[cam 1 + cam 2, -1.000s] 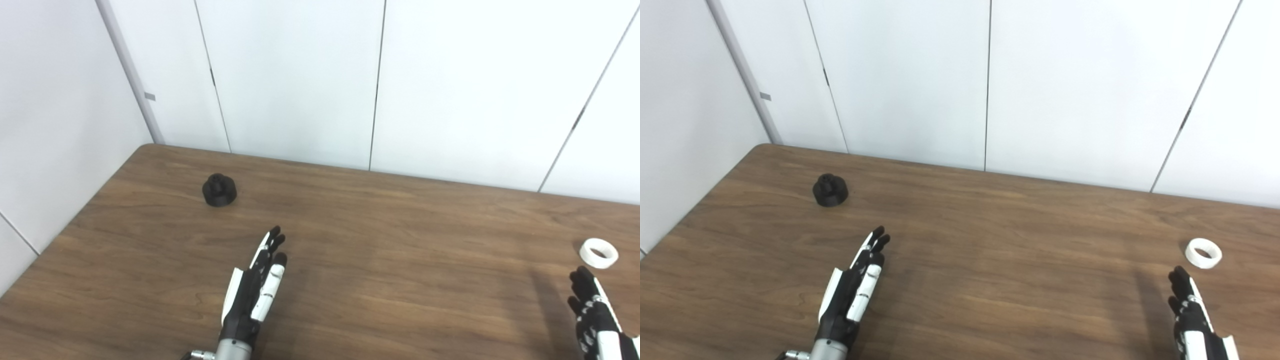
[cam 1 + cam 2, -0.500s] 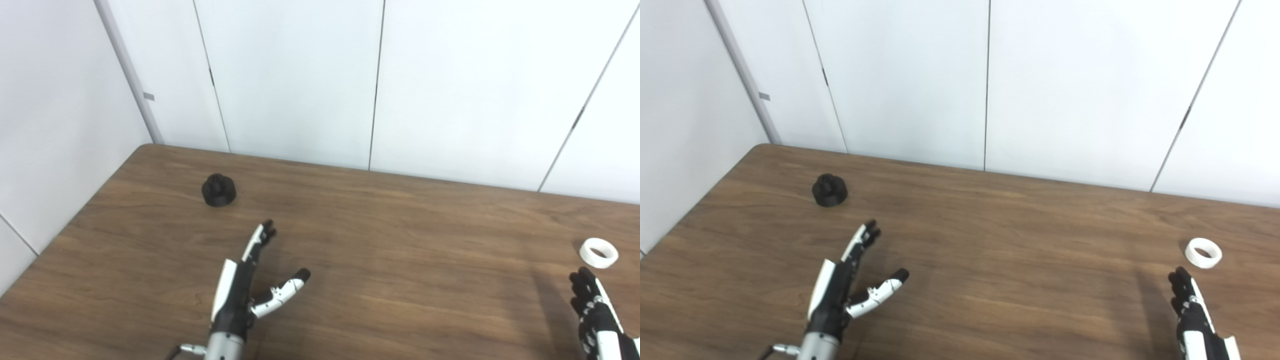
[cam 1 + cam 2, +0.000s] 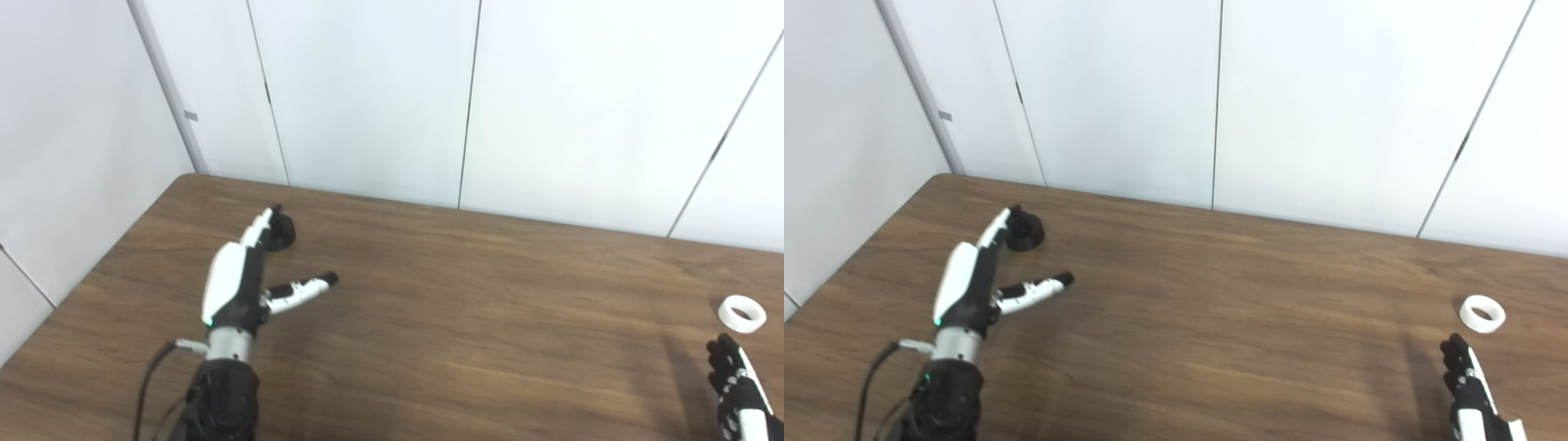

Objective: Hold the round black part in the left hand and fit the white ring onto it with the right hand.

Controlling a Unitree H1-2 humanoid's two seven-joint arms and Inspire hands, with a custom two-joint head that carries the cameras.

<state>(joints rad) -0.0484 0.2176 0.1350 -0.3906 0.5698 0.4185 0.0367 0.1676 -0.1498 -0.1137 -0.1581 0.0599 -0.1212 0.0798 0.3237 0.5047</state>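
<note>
we reach for the black part (image 3: 282,231) with our left hand (image 3: 240,283), and the step, as we judge it, calls for closing fingers and thumb on opposite sides of the part's wide base rather than its narrow top knob, so it comes up level and leaves the knob free for the ring (image 3: 742,313). the part sits near the table's (image 3: 465,331) far left corner, upright, and our fingertips (image 3: 267,214) lie right at its left side; whether they touch it we cannot tell. the left hand is wide, holding nothing: the fingers stretch forward in a line toward the part, the thumb splays out to the right, well clear of it, the white back of the hand turned up and left. the ring lies flat near the right edge, untouched. our right hand (image 3: 1473,392) waits just short of it at the bottom corner, fingers extended and holding nothing, partly cut off by the frame.
</note>
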